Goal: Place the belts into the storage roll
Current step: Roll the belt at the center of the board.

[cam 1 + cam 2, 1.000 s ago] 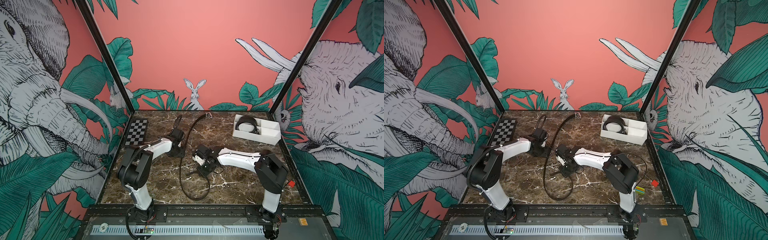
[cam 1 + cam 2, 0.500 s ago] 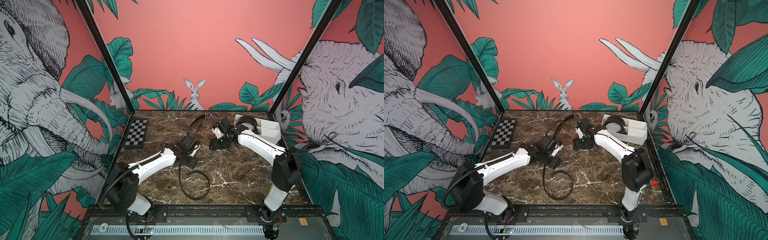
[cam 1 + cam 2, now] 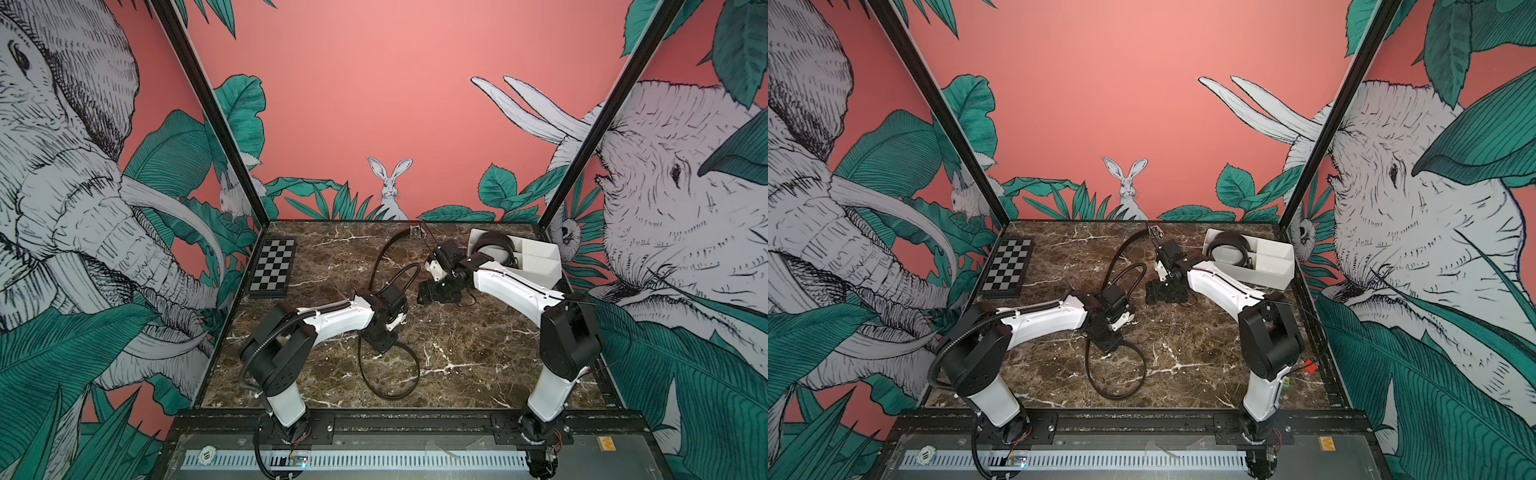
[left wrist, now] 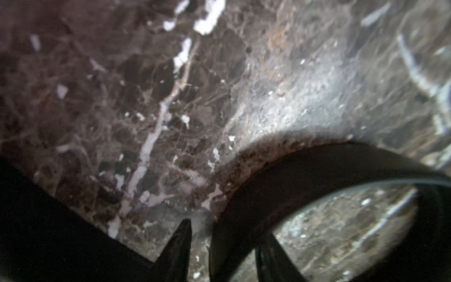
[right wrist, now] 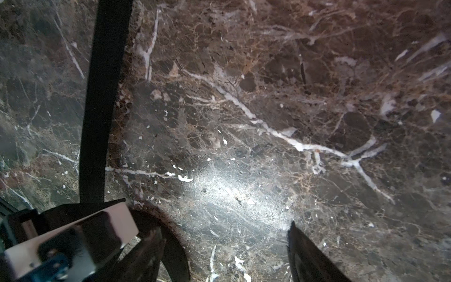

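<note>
- Since half a second ago the left gripper (image 3: 382,347) has moved toward the front edge. Its jaws are narrower but not clamped, and they straddle the long black strap belt (image 4: 292,171) looped on the brown marble table (image 3: 478,332).
- The right gripper (image 5: 224,227) has spread wide and holds nothing.
- A coiled black belt (image 3: 496,238) sits in the white plastic storage roll (image 3: 540,277) at far right, in the compartment nearest the middle of the table. A black-and-grey checkered board (image 3: 272,266) lies far left.
- The right arm hides part of the coil, and the left wrist view is blurred.

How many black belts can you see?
2: one coiled belt in the white tray, one long belt snaking across the table. Another may be hidden in the tray.
</note>
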Controlling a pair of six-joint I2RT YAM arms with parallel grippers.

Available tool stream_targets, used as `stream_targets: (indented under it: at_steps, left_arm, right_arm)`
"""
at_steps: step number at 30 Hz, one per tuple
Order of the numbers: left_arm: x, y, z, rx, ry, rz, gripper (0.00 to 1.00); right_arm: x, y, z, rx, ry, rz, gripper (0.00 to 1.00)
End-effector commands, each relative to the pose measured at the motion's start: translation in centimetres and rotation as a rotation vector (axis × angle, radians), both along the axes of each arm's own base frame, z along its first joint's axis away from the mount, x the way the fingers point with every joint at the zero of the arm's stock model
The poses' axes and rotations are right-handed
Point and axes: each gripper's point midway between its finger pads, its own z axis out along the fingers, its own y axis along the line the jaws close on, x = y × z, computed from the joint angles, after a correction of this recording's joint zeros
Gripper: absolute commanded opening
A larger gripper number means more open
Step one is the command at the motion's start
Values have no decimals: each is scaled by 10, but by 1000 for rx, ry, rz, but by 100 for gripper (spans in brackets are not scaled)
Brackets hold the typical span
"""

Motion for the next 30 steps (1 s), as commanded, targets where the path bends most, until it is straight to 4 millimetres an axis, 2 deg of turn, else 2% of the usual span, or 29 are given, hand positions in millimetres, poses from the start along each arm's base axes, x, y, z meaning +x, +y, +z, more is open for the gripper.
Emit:
stream_targets:
  at_steps: [1, 3, 9, 15, 22, 27, 30]
  left_arm:
    - [5, -3, 6, -21, -38, 60, 19]
    - [2, 0, 8, -42, -44, 118, 10]
    - [-10, 19, 10, -92, -79, 273, 0]
    - [-16, 36, 8, -82, -103, 352, 0]
    - [-24, 44, -1, -116, -103, 431, 0]
    - [-31, 52, -9, -118, -93, 473, 0]
    - [-33, 57, -12, -105, -97, 489, 0]
  right_arm:
    - [17, 5, 13, 17, -65, -31, 87]
    - [29, 6, 17, 9, -98, -50, 91]
    - [73, 30, 23, 46, -150, -107, 96]
    - [110, 71, 21, 78, -180, -104, 97]
    - [116, 134, 6, 34, -196, 7, 99]
    - [117, 166, -13, 11, -210, 61, 99]
    - [114, 182, -31, -7, -207, 96, 99]
